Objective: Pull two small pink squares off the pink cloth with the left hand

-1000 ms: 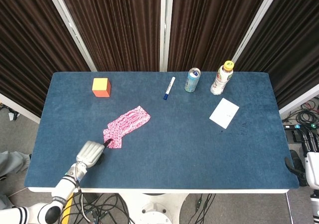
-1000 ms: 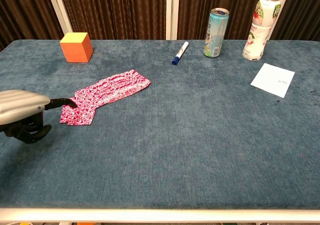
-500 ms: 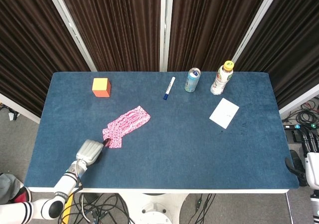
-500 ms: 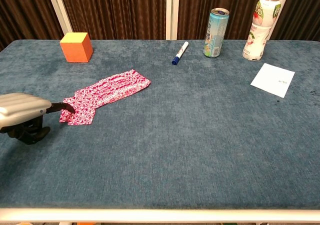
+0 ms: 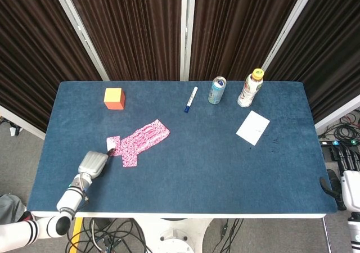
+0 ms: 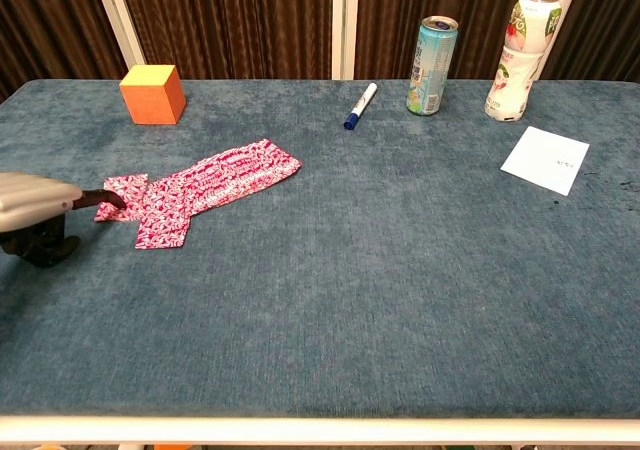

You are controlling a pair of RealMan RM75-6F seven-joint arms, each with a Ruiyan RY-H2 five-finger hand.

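Observation:
The pink patterned cloth point(image 5: 144, 140) point(image 6: 215, 185) lies left of the table's middle. A small pink square point(image 5: 113, 145) point(image 6: 122, 189) lies at its left end, shifted sideways off the cloth's edge. My left hand point(image 5: 92, 163) point(image 6: 32, 206) sits low at the front left, a dark fingertip point(image 6: 102, 199) pinching the square's left edge, which looks slightly lifted. A second flap of the cloth point(image 6: 160, 232) points toward the front. Off the table's right edge, only a small part of my right hand point(image 5: 350, 159) shows, too small to read.
An orange cube point(image 5: 114, 98) point(image 6: 153, 93) stands at the back left. A marker pen point(image 5: 190, 99), a can point(image 5: 216, 90) and a bottle point(image 5: 250, 87) line the back edge. A white paper point(image 5: 253, 127) lies at the right.
My left hand has drawn back to the left, dragging a small pink square out from the cloth's near-left end. The cloth itself has barely shifted.

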